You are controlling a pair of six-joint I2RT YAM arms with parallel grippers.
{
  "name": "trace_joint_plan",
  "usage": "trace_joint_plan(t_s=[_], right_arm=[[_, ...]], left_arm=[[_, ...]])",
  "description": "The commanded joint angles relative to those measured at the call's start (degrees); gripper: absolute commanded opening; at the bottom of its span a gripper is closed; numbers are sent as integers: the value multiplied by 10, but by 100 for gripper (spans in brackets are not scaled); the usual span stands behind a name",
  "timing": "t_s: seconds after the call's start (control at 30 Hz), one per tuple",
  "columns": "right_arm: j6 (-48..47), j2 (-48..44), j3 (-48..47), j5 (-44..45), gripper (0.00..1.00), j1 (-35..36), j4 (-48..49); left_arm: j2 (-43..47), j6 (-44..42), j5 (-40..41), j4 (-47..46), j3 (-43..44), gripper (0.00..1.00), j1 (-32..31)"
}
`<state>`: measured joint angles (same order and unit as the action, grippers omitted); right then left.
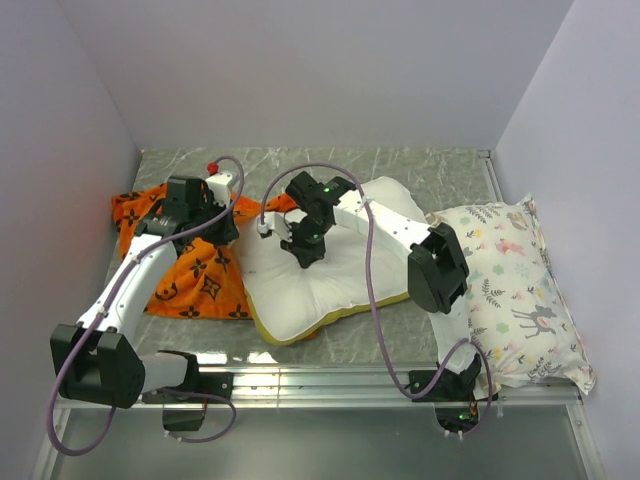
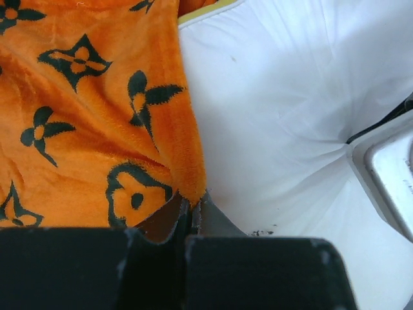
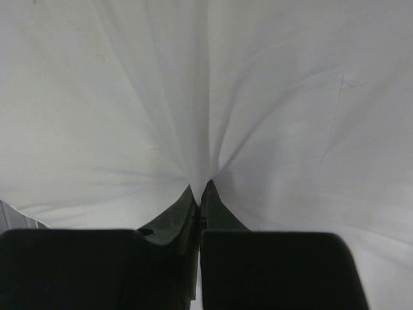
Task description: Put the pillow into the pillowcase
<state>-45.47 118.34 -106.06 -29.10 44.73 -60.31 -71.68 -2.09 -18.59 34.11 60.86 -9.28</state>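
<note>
Plainly, you've got your holds: left gripper pinching the pillowcase edge near the bench's left edge, right gripper pinching the pillow mid-bench, just beside it. One end of the pillow looks inside — the rest of the insertion is left.

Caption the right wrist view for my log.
Right gripper shut on a pinch of the white pillow, creases radiating from the grip.

Grey marbled table carries three things — orange pillowcase, white pillow, deer-print pillow.
</note>
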Motion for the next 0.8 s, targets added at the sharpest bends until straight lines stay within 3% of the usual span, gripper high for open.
trace_joint_plan(t_s=[0.0,0.17,0.4,0.6,0.77], right_arm=[[-14,-10,-23,-12,0,15,-38],[16,-10,-33,10,0,12,12],[179,43,-161,56,0,-37,107],[329,24,-89,182,0,-50,265],[431,56,-62,282,0,-51,328]], left_arm=[[24,8,-10,-19,22,0,0],[25,-13,-66,9,13,0,0],[21,-42,-100,67,0,1,-11],[15,-81,-152,138,0,6,-13],[21,-116,-193,189,7,5,-12]])
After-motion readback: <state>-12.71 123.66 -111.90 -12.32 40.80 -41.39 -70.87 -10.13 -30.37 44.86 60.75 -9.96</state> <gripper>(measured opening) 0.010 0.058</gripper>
